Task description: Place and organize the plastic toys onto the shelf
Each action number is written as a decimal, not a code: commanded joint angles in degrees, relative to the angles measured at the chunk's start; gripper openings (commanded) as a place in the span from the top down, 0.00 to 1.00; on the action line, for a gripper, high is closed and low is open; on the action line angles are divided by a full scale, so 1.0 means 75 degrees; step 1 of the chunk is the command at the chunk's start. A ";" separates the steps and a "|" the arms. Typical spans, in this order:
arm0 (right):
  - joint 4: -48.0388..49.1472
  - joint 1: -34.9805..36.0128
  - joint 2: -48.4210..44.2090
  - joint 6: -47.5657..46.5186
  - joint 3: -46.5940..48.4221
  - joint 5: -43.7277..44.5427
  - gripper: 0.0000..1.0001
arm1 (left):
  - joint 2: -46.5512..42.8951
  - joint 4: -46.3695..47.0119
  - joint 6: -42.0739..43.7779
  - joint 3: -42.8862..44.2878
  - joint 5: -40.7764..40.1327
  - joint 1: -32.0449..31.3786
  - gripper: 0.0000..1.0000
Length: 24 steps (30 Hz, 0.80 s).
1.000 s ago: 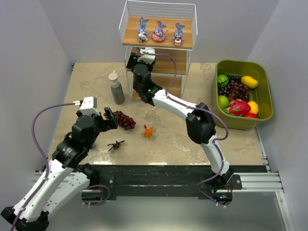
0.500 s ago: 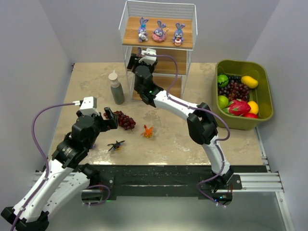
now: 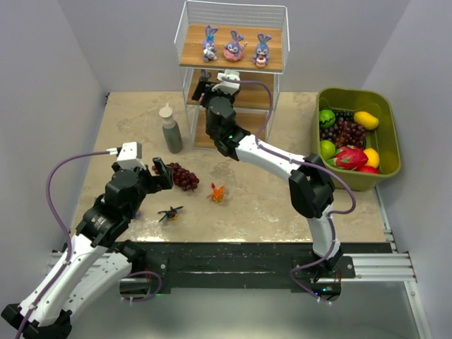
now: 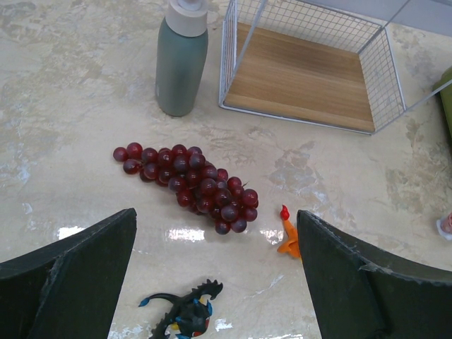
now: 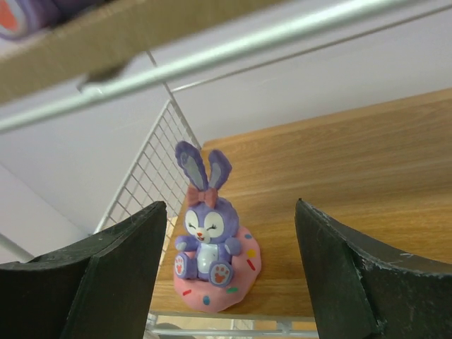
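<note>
Now at right gripper (image 3: 210,79): reaches into middle tier of the shelf (image 3: 194,56), jaws spread, gripping nothing. Straight ahead between them, clear of both fingers, purple bunny on pink ring (image 5: 210,244). Sits upright, ears up, near the near edge of middle board (image 5: 367,176), close by the wire side. Looks set down; probably needs only a straight pull-back to stay standing. Above, on top tier, three more bunnies (image 3: 234,46) in a row. Down at left gripper (image 3: 162,174): hangs over table (image 4: 70,106), jaws wide, empty. Ahead and rightward, orange creature (image 4: 288,236); nearer in, black bug (image 4: 183,314), lying slantwise; beyond, grape bunch (image 4: 187,183). Both loose toys far nearer left arm; likely its pick.
</note>
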 commanded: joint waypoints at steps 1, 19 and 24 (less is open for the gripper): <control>0.0548 0.0043 -0.0474 -0.0116 -0.0172 -0.0206 0.23 | -0.0063 0.0081 0.0011 -0.0024 -0.0211 0.0026 0.00; -0.0081 0.0043 -0.2289 0.0434 -0.1730 -0.0884 0.36 | -0.0250 0.0092 -0.0024 -0.0048 -0.0223 0.0026 0.01; -0.2012 0.0043 -0.4182 0.0973 -0.2866 -0.1412 0.32 | -0.0484 0.0232 0.0140 -0.0165 -0.0340 0.0015 0.00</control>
